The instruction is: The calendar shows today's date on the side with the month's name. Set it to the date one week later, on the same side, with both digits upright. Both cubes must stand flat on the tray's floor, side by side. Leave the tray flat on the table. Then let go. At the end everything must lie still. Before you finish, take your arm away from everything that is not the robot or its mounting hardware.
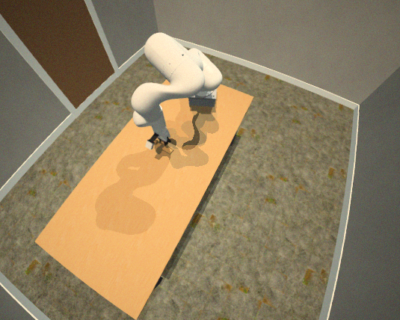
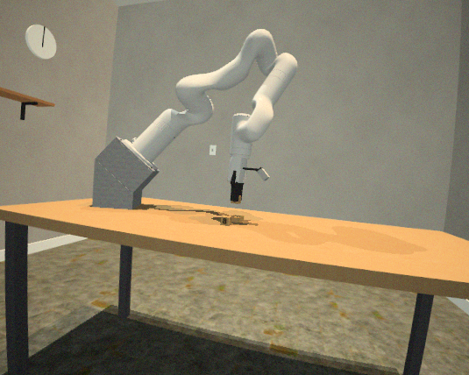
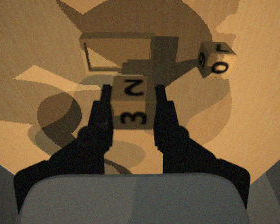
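My gripper (image 2: 236, 198) (image 3: 133, 97) is shut on a wooden cube (image 3: 129, 103), held in the air above the table. In the wrist view this cube shows a 3 and, on the adjoining face, a 2 turned sideways. The small wooden tray (image 3: 116, 35) lies on the table, beyond the held cube in the wrist view; shadow covers its right part and no cube shows in it. The other wooden cube (image 3: 217, 59) (image 2: 224, 221) rests on the table outside the tray, to its right in the wrist view. It shows a sideways 0; its other marks are unclear. The month's name is not readable.
The wooden table (image 1: 110, 258) (image 2: 335, 263) carries the arm's grey base (image 2: 116, 180) at one end. The arm casts broad shadows around the tray. The wrist camera (image 1: 149, 144) (image 2: 263, 173) sticks out beside the gripper.
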Tool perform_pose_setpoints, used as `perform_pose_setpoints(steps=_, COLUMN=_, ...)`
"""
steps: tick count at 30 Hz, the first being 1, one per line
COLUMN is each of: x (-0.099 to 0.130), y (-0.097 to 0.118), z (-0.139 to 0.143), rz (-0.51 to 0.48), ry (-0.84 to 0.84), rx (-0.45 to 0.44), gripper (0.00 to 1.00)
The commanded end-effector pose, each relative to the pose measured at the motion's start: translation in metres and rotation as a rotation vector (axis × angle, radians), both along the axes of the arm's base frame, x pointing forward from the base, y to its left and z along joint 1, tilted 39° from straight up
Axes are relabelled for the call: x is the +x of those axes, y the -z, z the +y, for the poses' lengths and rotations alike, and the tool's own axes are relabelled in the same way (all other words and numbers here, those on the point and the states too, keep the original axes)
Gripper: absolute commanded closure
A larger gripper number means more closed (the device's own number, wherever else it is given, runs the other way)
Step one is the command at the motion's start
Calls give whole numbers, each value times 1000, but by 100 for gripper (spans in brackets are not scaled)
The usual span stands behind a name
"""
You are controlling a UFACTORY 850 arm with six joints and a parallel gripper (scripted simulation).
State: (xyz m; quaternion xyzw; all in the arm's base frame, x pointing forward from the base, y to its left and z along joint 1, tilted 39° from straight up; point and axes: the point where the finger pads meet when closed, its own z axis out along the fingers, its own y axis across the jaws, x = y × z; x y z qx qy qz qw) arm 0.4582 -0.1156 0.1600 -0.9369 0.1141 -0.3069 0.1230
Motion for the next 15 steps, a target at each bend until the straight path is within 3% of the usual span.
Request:
perform_pose_setpoints(steps=1, x=10, y=11, z=2, rz=-4, ry=2, rx=-2, gripper=71)
perform_pose_setpoints(steps=15, x=16, y=19, z=3, rz=-4, ry=2, rx=-2, gripper=71)
